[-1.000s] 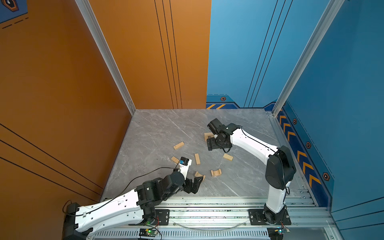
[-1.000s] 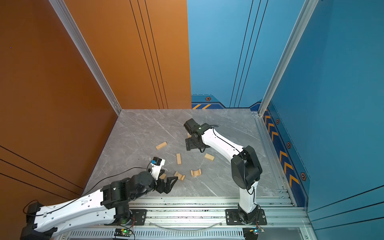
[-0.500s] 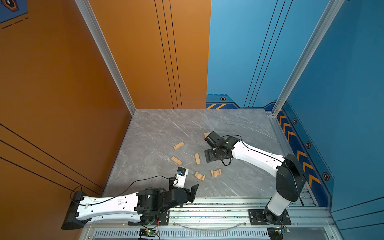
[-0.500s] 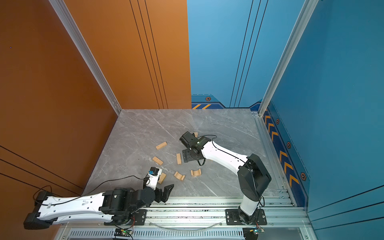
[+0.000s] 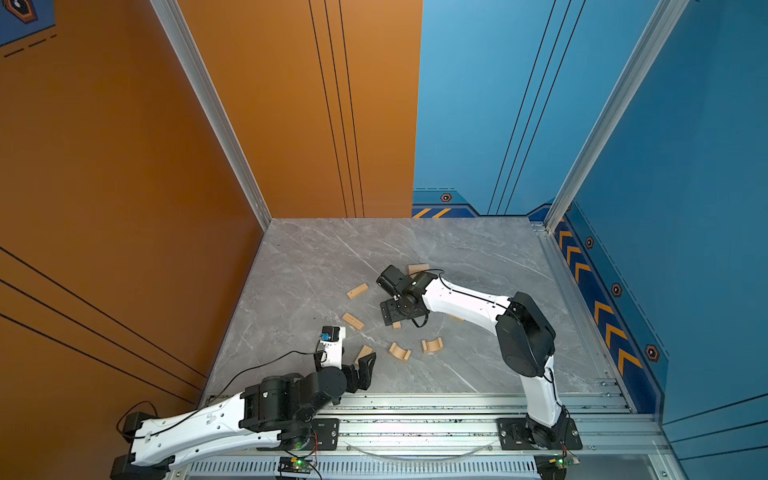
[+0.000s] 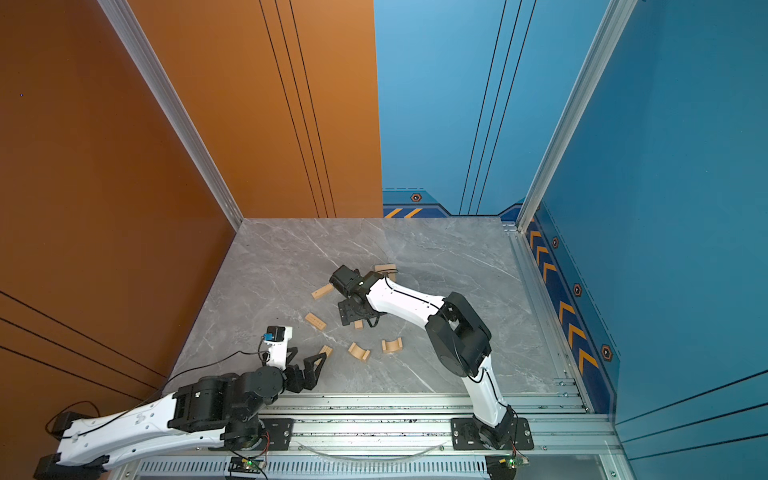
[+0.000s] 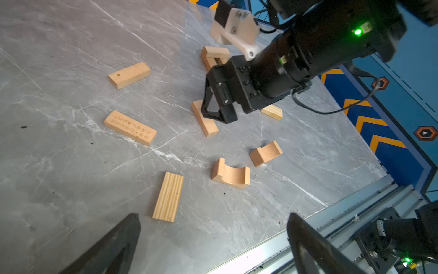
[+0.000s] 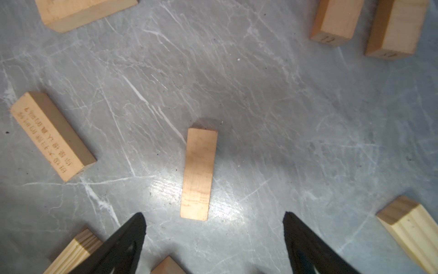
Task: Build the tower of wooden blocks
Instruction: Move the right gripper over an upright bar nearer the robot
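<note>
Most of the wood blocks lie scattered singly on the grey table, and at the back one bar lies across others, the start of a tower. My right gripper hangs open, pointing down over a plain bar that lies just ahead of its fingertips, untouched. An engraved bar lies to its left. My left gripper is open and empty near the front edge, with a grooved slab just ahead of it. Two arches rest in front of the right gripper.
Another bar lies at the left of the group. A few bars sit close together behind the right wrist, and a second slab lies under the right forearm. The metal rail runs along the front edge.
My right gripper has come forward and to the left, away from the bars at the back, and now hangs over the plain bar. My left gripper has moved a little to the left.
</note>
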### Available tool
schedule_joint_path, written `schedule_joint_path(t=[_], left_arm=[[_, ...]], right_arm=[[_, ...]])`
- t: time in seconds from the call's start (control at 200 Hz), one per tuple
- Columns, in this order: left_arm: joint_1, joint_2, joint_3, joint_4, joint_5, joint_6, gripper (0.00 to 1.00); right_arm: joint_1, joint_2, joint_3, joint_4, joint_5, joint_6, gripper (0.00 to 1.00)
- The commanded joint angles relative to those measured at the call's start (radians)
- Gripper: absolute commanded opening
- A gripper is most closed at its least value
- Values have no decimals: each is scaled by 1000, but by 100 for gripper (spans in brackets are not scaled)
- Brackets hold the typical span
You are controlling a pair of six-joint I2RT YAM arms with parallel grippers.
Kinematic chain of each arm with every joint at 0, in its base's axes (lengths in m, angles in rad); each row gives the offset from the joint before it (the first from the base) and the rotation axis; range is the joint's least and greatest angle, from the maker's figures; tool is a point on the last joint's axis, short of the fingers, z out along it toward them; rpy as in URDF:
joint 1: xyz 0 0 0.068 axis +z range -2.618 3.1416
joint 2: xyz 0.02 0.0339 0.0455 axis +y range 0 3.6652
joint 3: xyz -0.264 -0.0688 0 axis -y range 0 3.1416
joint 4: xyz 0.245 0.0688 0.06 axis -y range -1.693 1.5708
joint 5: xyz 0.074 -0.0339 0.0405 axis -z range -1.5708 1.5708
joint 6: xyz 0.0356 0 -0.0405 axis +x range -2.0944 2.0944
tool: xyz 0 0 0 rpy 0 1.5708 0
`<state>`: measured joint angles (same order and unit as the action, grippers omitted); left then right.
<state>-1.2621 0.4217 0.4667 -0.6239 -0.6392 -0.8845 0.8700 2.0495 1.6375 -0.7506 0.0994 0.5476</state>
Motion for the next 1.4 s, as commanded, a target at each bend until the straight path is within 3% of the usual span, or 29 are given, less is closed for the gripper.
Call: schedule_joint_path(t=[0.0, 0.31, 0.576, 0.936, 1.397], left_arm=[[53, 2, -3, -28, 43, 18, 98], [261, 118, 41, 54, 254, 124, 98], [354, 108, 47, 49, 320, 159, 98], [580, 134, 72, 47, 495, 211, 98], [744, 180, 72, 79, 616, 242, 98]], right_arm=[[-49, -52, -12, -30, 35, 15, 92], [-107, -205, -145, -23, 10, 13, 92], [-120, -228, -194, -18, 29, 37, 92], [-69, -53, 7, -30, -26, 27, 90], [-51, 146, 208, -71, -72, 5, 86]])
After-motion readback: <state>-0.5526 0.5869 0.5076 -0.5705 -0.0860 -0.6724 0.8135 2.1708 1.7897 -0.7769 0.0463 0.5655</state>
